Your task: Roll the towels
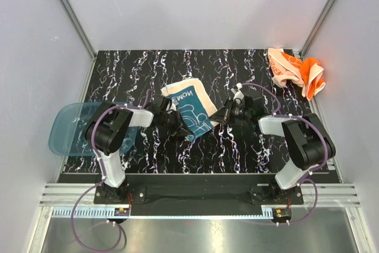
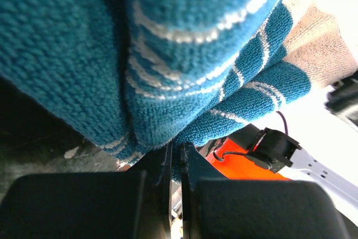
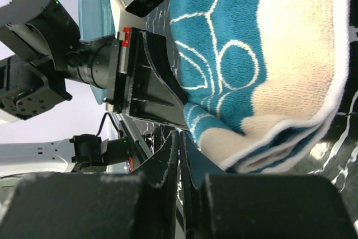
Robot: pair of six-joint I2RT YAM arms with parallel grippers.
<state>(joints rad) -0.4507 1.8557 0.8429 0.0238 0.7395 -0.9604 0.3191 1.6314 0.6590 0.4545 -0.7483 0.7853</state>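
The teal-blue towel lies mid-table, partly folded, its cream reverse showing at the far edge. My left gripper is shut on its near left edge, and teal cloth shows between the fingertips. My right gripper is shut at the towel's right side. Its tips sit right beside the folded teal and cream layers, with no cloth seen between them. The orange towel lies crumpled at the far right corner.
A translucent blue tray overhangs the table's left edge beside the left arm. White walls and metal rails close in the black marbled table. The two grippers face each other a few centimetres apart.
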